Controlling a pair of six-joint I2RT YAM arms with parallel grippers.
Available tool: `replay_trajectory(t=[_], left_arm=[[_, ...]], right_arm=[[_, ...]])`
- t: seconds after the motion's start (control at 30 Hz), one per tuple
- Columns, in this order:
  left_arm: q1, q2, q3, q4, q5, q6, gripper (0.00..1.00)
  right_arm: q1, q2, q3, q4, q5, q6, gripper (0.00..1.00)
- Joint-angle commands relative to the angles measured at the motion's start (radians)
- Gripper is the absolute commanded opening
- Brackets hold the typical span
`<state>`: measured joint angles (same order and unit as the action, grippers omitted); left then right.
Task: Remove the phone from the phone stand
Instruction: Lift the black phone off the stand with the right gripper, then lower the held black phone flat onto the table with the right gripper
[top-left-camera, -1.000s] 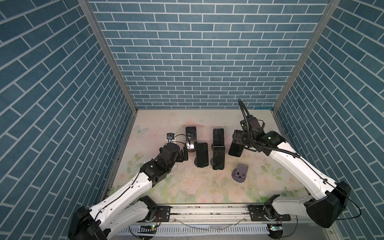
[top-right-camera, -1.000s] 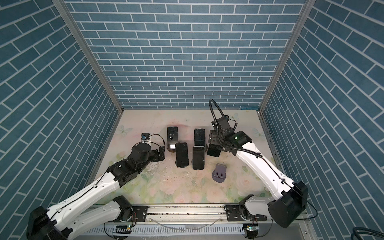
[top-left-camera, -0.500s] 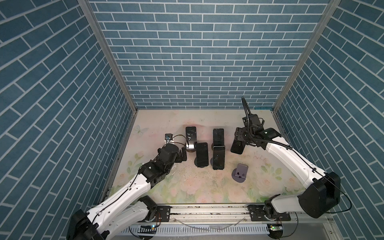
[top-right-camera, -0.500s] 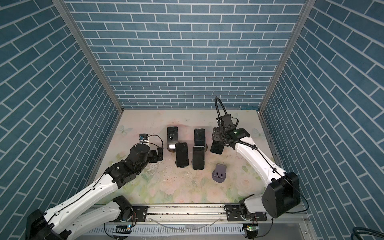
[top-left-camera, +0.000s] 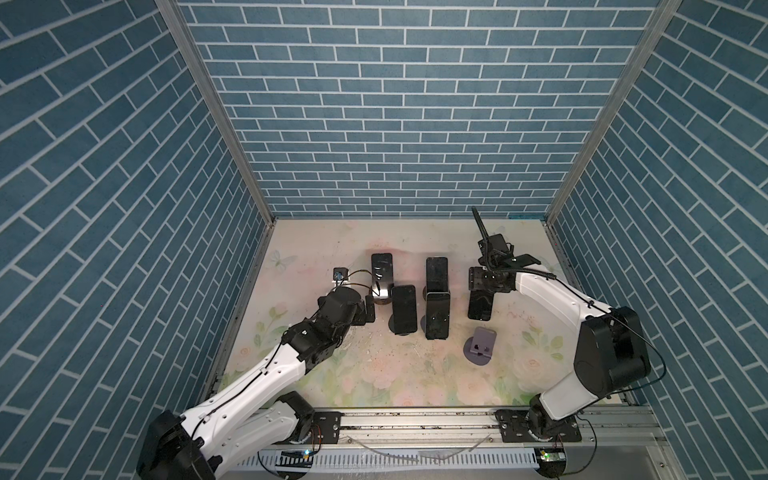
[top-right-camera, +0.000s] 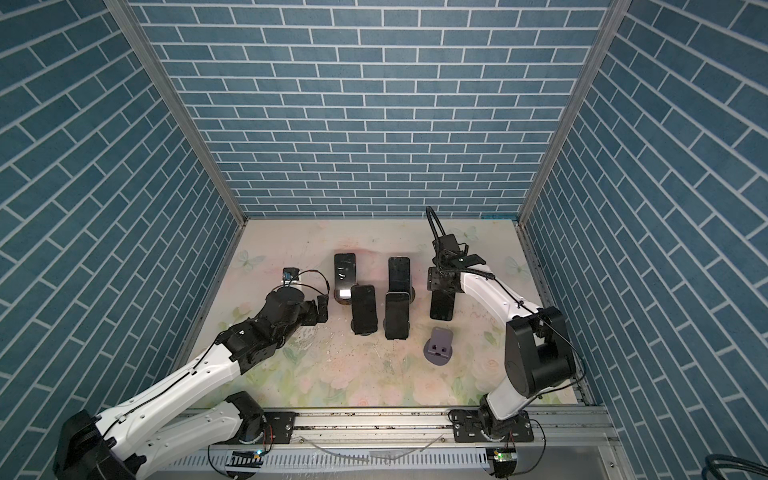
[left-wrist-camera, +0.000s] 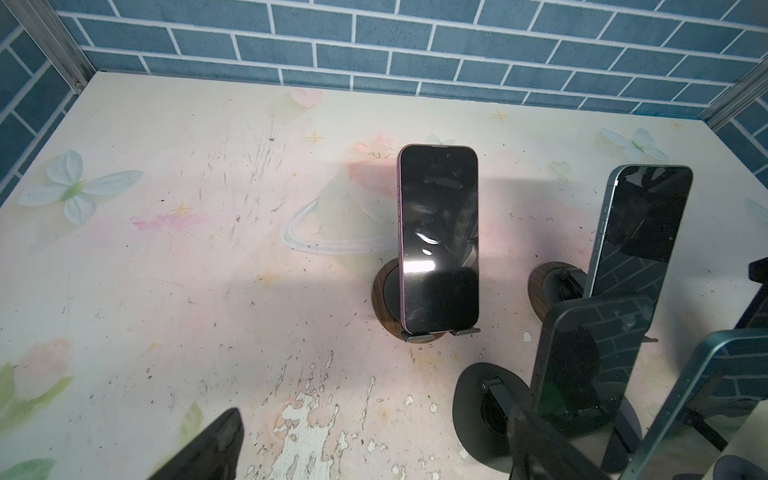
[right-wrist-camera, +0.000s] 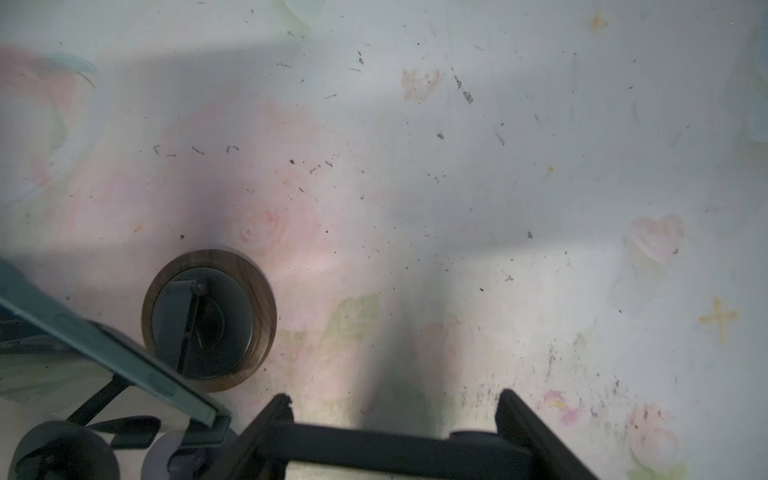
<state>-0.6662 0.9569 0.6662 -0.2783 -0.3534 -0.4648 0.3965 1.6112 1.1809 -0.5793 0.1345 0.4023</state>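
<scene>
Clenching the phone (top-left-camera: 480, 305) by its top edge, the right hand (top-left-camera: 482, 292) holds it just behind the empty stand (top-left-camera: 481, 345). Lowering it slowly and flat onto bare surface (top-left-camera: 513, 332) beside the stand should avoid a drop. The left hand (top-left-camera: 368, 309) hangs released.

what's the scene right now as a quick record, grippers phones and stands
right gripper: shut on slim black phone
grey-purple plastic phone stand: nothing on it
left gripper: open, empty, beside pink-edged dark phone
pink-edged dark phone: propped on wood-rimmed round stand
other phones: three, each propped on a stand
</scene>
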Motion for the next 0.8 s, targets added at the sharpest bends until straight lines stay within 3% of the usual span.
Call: replay_trajectory(t=[0.0, 0.37, 0.77], left_arm=[[-0.004, 0.006, 0.016, 0.006, 0.001, -0.007, 1.00], [-0.004, 0.009, 0.016, -0.007, -0.016, -0.003, 1.00], [-0.004, 0.005, 0.008, -0.003, -0.025, -0.002, 1.00]], right_arm=[[-0.010, 0.046, 0.003, 0.050, -0.044, -0.062, 0.43], [-0.041, 0.252, 0.168, 0.041, -0.120, -0.090, 0.43], [-0.056, 0.387, 0.277, 0.029, -0.106, -0.076, 0.42]])
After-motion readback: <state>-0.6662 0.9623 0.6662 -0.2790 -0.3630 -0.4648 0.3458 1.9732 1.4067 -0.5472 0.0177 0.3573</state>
